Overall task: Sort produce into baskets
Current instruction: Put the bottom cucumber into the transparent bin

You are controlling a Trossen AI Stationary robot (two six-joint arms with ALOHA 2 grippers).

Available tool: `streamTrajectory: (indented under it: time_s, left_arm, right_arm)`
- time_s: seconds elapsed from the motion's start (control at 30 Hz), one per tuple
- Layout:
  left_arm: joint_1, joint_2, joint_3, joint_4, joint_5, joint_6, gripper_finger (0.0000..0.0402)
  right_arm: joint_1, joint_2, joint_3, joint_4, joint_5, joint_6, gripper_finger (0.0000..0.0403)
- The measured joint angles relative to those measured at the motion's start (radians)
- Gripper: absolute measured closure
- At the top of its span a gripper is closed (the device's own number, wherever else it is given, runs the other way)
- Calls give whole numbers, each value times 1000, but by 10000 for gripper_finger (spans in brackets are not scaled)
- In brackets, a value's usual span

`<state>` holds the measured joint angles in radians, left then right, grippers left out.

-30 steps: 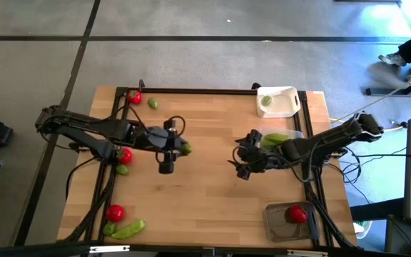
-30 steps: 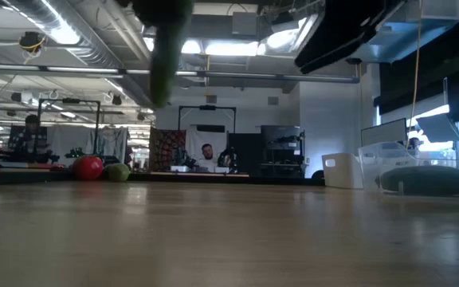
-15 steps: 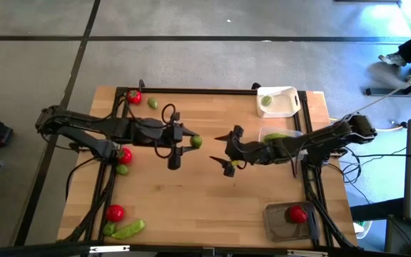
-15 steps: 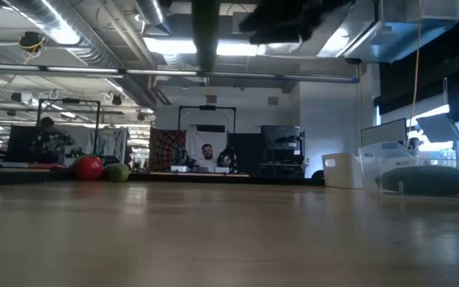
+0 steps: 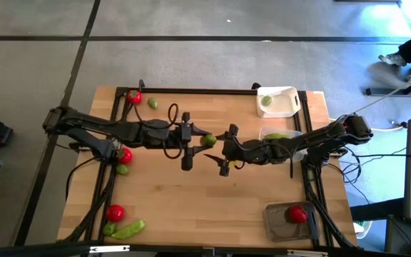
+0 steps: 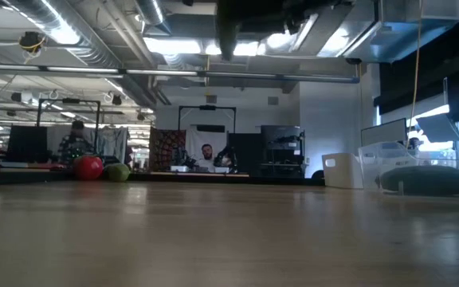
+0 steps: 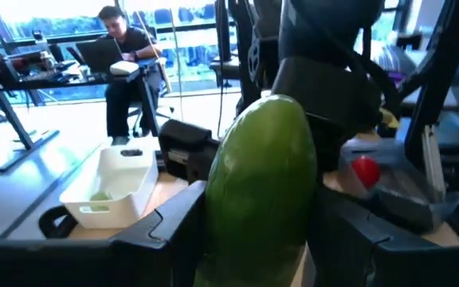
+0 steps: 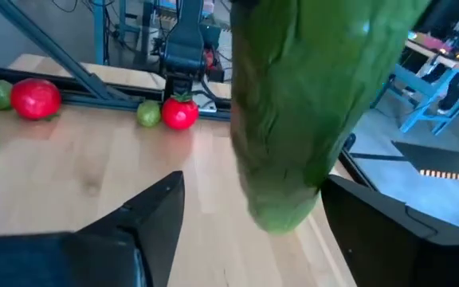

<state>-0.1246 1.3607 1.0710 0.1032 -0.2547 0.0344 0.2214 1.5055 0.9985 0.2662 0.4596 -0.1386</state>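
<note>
Both arms reach level toward mid-bench. The left claw (image 5: 204, 140) grips a green pod (image 5: 208, 140); the right claw (image 5: 223, 151), partly open, flanks it at 3 o'clock. White basket (image 5: 277, 101) sits at 1 o'clock; tomatoes (image 5: 124, 155) lie at 9.

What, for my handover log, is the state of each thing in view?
green pod: lifted above the table, clamped in the left gripper.
left gripper: shut on the green pod.
right gripper: open, fingers either side of the green pod.
white basket: holds a lime.
clear basket: holds a second pod.
grey basket: holds a tomato.
</note>
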Motion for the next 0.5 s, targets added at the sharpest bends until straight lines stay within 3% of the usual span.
streamTrajectory:
  time_s: [0.2,0.37,0.5]
  left_arm:
    - [-3,14,-1,7,64,-36,219]
    - [-7,13,0,20,79,-29,219]
    - [-8,13,0,36,80,-15,219]
  right_arm:
    - [2,-2,4,52,60,-50,144]
    - [0,-3,3,102,-51,-55,159]
    - [0,1,3,107,-52,-57,191]
